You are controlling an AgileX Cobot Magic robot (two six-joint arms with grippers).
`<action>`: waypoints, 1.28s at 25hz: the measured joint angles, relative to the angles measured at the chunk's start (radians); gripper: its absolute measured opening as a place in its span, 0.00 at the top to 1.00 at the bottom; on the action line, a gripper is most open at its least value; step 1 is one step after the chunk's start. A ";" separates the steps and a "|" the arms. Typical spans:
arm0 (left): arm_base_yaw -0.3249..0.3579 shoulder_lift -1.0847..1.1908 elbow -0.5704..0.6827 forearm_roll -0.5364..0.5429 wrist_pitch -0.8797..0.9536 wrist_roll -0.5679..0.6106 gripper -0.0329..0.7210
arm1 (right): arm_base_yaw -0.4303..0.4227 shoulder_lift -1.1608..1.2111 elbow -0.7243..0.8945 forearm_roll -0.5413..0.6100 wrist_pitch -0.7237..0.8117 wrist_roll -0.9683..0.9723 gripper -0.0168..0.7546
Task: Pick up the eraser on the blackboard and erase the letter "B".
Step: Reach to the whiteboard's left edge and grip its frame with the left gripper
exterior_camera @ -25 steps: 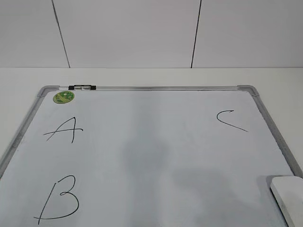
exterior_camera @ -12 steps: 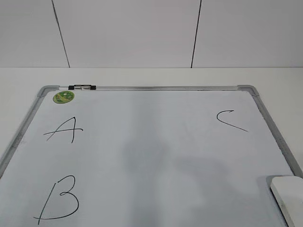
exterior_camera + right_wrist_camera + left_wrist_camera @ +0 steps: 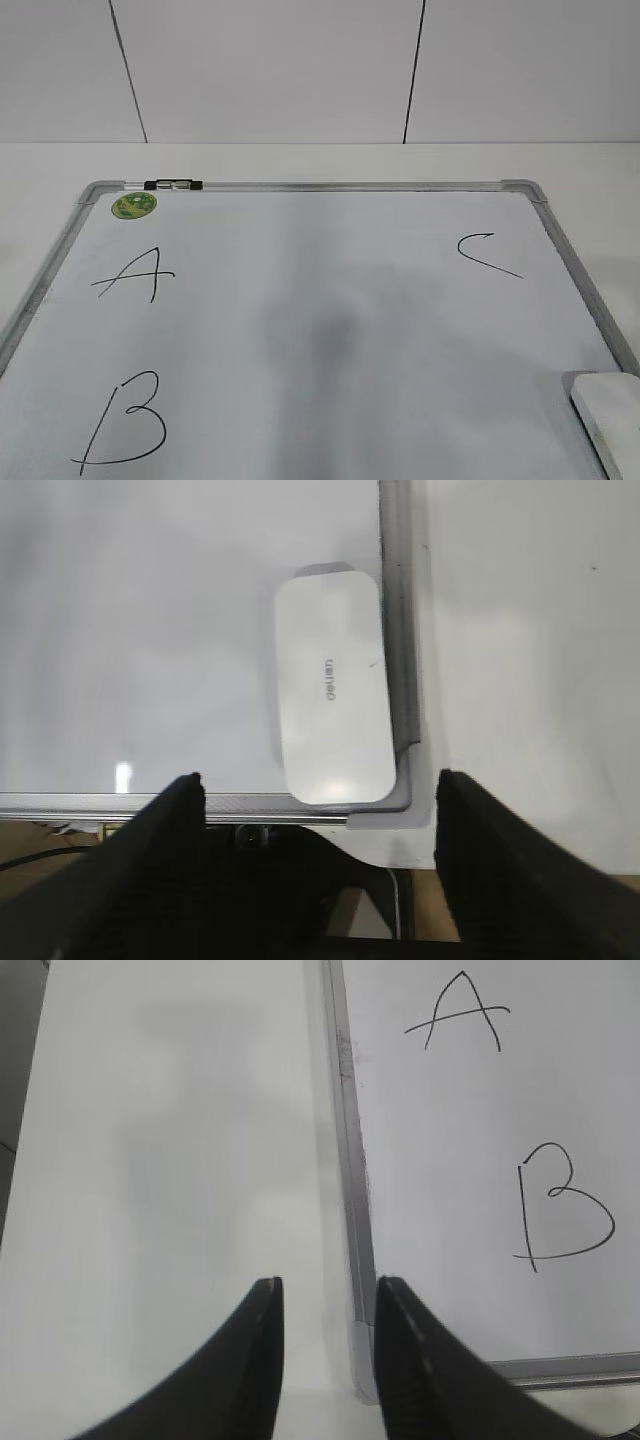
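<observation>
On my left wrist feed the left gripper (image 3: 325, 1295) hangs with its 2 dark fingers (image 3: 262, 1322) only narrowly parted and nothing between them, above the white table (image 3: 170, 1160) just beside the blackboard (image 3: 357, 1190) frame. Right of that frame I see the letter "A" (image 3: 460, 1012) with the letter "B" (image 3: 560, 1205) below it, unerased. In the exterior view the letter "C" (image 3: 488, 254) sits toward the board's right side, and the eraser (image 3: 612, 420) lies in the near right corner. My right wrist feed shows the right gripper (image 3: 320, 790) spread wide and empty, hovering over the eraser (image 3: 333, 688), which lies flat on the board against the frame.
</observation>
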 joint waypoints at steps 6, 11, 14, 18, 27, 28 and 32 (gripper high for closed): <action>0.000 0.255 -0.098 -0.003 0.006 0.000 0.64 | 0.000 0.198 -0.077 0.133 -0.002 0.009 0.26; 0.000 0.511 -0.233 -0.019 0.050 0.000 0.64 | 0.000 0.318 -0.082 0.151 -0.004 0.009 0.26; 0.000 0.690 -0.338 -0.019 0.077 0.004 0.64 | 0.000 0.355 -0.082 0.151 -0.008 -0.007 0.26; 0.000 0.903 -0.449 -0.024 0.077 0.010 0.64 | 0.000 0.365 -0.082 0.151 -0.008 -0.018 0.26; 0.000 1.226 -0.636 -0.025 0.075 0.047 0.64 | 0.000 0.365 -0.082 0.154 -0.008 -0.020 0.26; 0.000 1.254 -0.655 -0.025 0.075 0.051 0.64 | 0.000 0.365 -0.082 0.154 -0.008 -0.020 0.26; 0.000 1.345 -0.717 -0.025 0.074 0.059 0.64 | 0.000 0.365 -0.082 0.154 -0.008 -0.020 0.26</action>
